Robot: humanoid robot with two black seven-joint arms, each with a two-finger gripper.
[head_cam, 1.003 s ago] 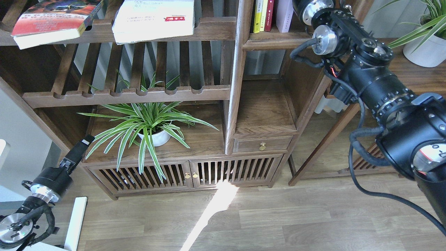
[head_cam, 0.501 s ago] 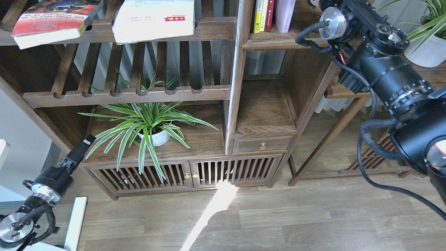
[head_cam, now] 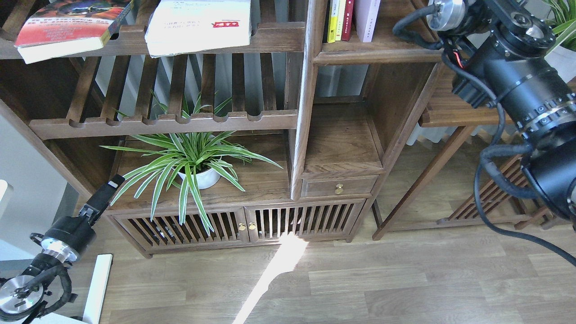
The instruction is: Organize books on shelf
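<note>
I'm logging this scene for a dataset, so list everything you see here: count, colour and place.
Flat books: two, a red-orange book and a white book, lying on the top slatted rack at upper left.
Upright books: four spines seen, two yellow, one red, one pale pink, in the narrow upper shelf.
Slatted racks: two, dark brown, left side.
Potted plant: one, green-striped leaves, white pot, on the wide plank.
Second plant: one, white pot, upper right edge.
Drawer: one, brown, brass knob.
Slatted doors: two, brown, at the bottom.
Side table: one, brown, right.
Floor: wood planks.
Left claw: black, low left, holding nothing I can see.
Right arm: black, upper right; its claw is out of view.
</note>
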